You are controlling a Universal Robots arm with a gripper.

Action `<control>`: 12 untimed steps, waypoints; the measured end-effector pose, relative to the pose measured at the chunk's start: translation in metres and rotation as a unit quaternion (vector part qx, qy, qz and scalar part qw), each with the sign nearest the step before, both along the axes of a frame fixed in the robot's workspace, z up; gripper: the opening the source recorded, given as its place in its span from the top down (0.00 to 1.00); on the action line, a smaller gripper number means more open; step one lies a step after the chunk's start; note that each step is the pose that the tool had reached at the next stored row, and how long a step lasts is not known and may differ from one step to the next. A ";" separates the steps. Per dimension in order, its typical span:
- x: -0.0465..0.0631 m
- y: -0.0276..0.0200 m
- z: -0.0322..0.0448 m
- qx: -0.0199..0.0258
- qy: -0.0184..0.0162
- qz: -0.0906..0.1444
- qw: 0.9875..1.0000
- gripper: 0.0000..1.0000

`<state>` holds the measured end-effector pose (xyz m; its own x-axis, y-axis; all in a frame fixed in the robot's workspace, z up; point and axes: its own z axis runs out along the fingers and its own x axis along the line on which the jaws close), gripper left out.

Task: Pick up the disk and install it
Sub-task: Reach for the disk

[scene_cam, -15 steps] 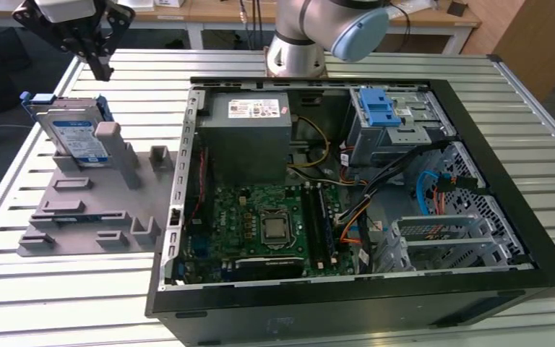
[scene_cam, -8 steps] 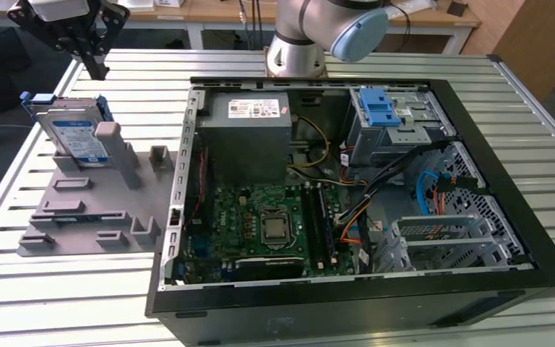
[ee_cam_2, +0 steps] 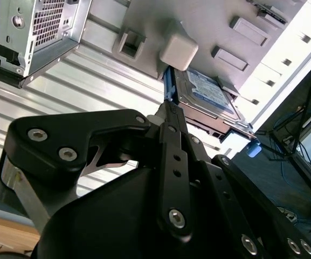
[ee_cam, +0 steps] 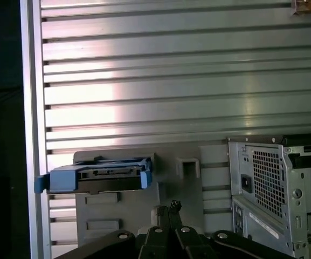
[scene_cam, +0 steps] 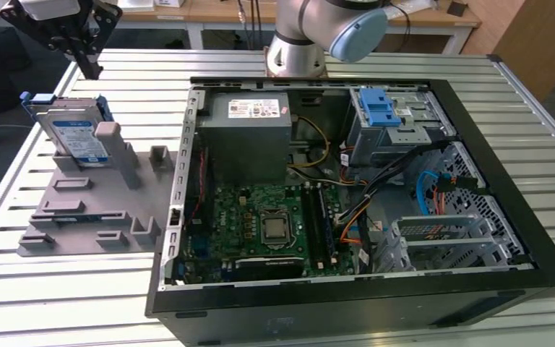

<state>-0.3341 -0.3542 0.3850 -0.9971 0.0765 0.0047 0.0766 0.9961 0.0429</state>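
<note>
The silver table of ribbed aluminium slats (scene_cam: 533, 108) carries a flat grey plastic holder plate with raised blocks (scene_cam: 70, 217), just beside it an open black computer case (scene_cam: 355, 303), and the grey round arm base (scene_cam: 295, 61).

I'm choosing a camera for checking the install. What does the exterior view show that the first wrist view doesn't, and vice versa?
Exterior view: the case inside, with motherboard, power supply and drive bay, plus the disk label face. First wrist view: the disk's narrow edge end-on and the case's perforated outer panel. Both: the disk standing in the grey holder on the slatted table, with the gripper not touching it.
</note>
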 end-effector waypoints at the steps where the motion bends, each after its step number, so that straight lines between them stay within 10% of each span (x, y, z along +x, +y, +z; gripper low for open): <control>1: -0.001 0.0003 0.0000 0.000 0.000 0.000 1.000 0.89; 12: -0.014 0.0028 -0.0006 0.000 0.001 0.000 1.000 0.89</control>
